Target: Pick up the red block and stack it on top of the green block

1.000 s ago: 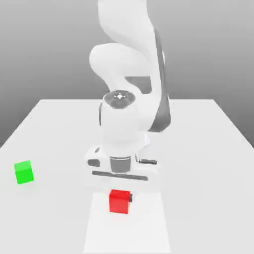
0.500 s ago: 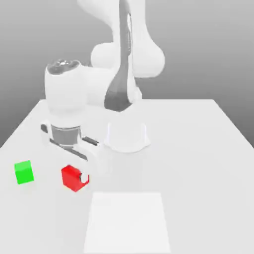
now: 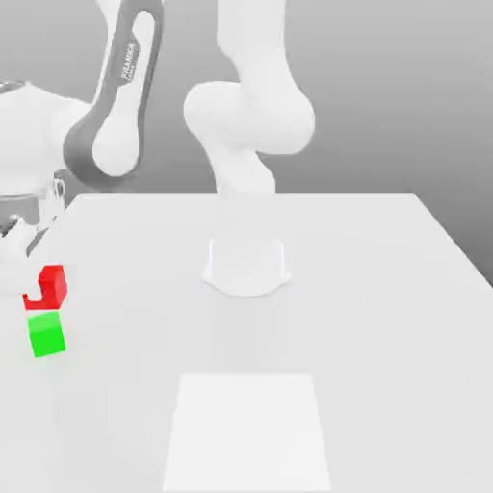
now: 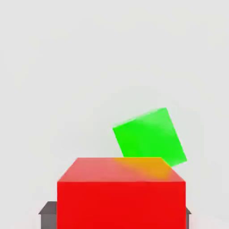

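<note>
Overhead, a plain grey backdrop rises behind the white table (image 3: 366,289), which bears a paler square patch (image 3: 248,428) at lower centre. At the frame's left edge, the gripper (image 3: 37,289) clenches the red block (image 3: 52,285), hovering just above the green block (image 3: 46,334).

You see a white table (image 3: 366,318); the green block (image 3: 46,335) sits near the exterior view's left edge.

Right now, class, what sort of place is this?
Probably a simulated robot test bench: a plain white table, a Franka arm carrying the red block above the green block, and a blank grey backdrop.
</note>
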Robot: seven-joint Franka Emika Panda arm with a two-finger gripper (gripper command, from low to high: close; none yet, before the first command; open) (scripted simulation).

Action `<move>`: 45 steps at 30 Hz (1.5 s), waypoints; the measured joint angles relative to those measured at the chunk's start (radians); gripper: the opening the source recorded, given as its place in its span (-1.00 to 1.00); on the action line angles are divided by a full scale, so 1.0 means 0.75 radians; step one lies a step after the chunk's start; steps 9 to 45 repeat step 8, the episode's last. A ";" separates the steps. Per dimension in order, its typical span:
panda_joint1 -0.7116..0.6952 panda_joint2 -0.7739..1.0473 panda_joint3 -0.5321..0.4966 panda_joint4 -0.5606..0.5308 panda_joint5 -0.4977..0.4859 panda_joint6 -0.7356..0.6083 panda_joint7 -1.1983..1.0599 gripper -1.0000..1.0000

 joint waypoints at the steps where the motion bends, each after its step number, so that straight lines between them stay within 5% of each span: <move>1: 0.002 0.037 -0.003 0.003 0.024 0.032 -0.009 -1.00; 5: -0.018 0.225 0.048 0.013 0.184 0.201 -0.117 -1.00; 6: -0.031 0.262 0.068 0.016 0.219 0.233 -0.142 1.00; 45: -0.031 0.262 0.068 0.016 0.219 0.233 -0.142 1.00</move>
